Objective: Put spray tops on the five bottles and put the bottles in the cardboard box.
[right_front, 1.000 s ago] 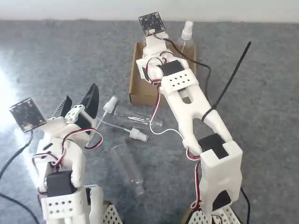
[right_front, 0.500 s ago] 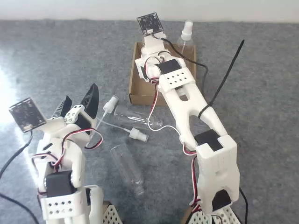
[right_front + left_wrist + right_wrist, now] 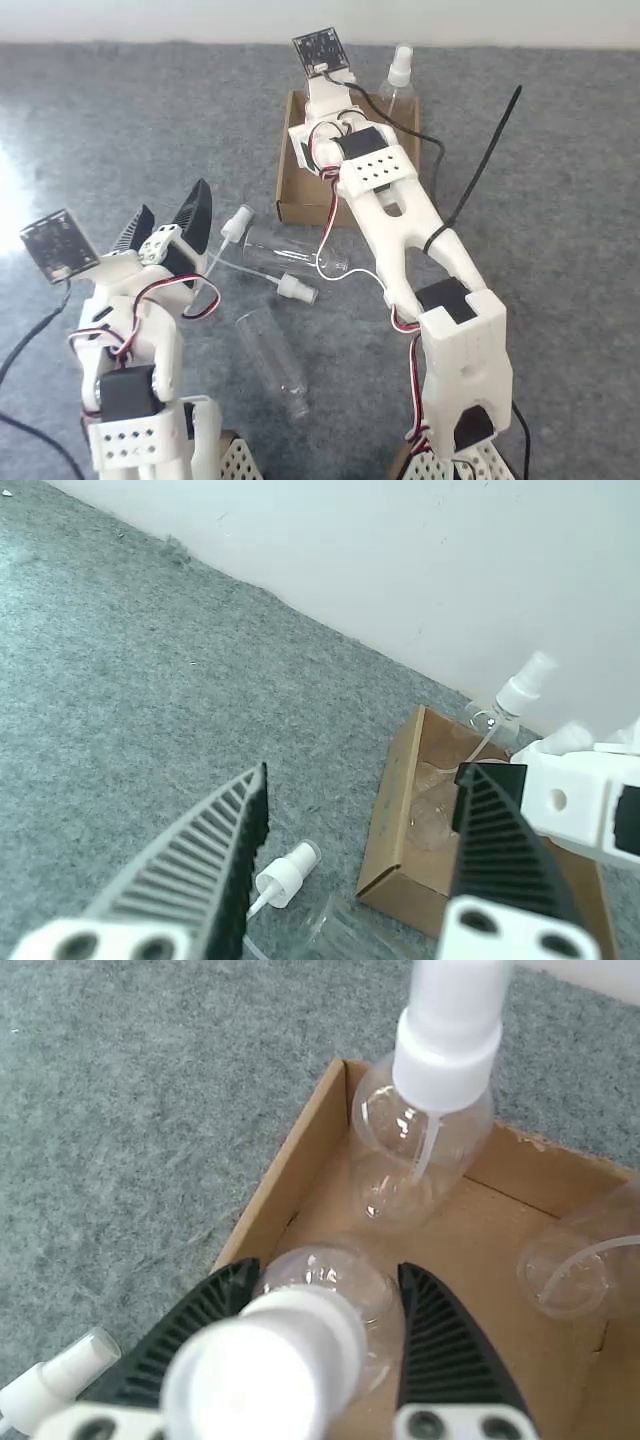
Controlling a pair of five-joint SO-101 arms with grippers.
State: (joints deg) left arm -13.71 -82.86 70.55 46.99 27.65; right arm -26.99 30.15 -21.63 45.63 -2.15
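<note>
"Much of the cardboard box (image 3: 298, 208) hides beneath your right arm (image 3: 400, 215). What's inside?"

"Two standing bottles (image 3: 425, 1125), capped, at the far side. Your right hand (image 3: 325, 1270) clasps the held bottle (image 3: 270, 1360), upright and capped, over the box."

"And the tabletop (image 3: 150, 120)?"

"Two uncapped ones lie flat: the crosswise bottle (image 3: 290, 250) runs left-right, the near bottle (image 3: 272, 358) far-to-near. Your left hand (image 3: 368, 775) gapes wide, empty."

Overhead, two wrist cameras; box (image 3: 300, 212) shared
</note>
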